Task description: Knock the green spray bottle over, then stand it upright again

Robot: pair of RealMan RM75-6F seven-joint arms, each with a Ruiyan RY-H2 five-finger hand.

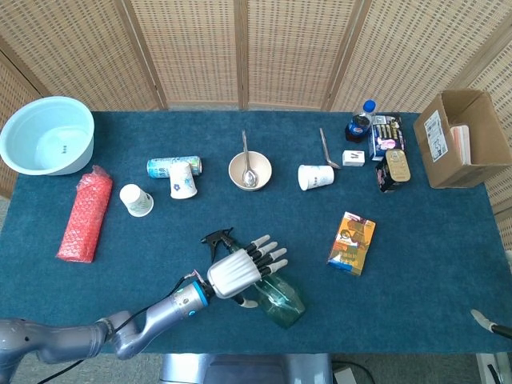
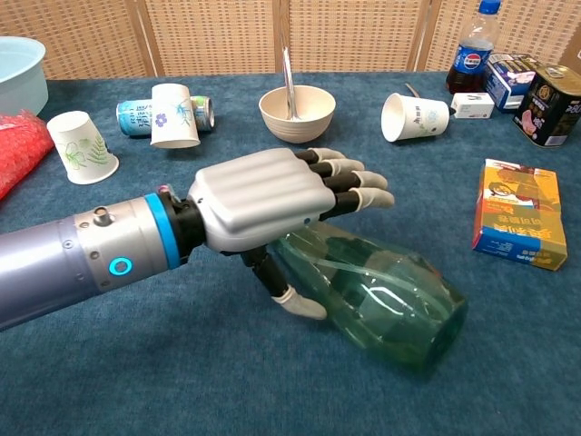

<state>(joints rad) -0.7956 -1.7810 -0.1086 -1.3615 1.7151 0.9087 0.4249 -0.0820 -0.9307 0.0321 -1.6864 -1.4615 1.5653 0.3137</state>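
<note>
Nearby, blue Pepsi bottle [image 2: 474, 50], label legible.

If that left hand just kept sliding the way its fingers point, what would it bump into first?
Probably the colourful box: the left hand points right and slightly away over the lying spray bottle. Depth is uncertain; it could pass just behind it.

Green spray bottle [image 2: 381, 300] (black nozzle) on teal cloth [image 1: 416, 248]; silver left hand [image 2: 263, 204].

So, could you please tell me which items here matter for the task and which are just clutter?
In play: green spray bottle, lying on its side; left hand over it.

Lying about: bowl with spoon, paper cups, can, basin, cardboard box, red pack.
</note>
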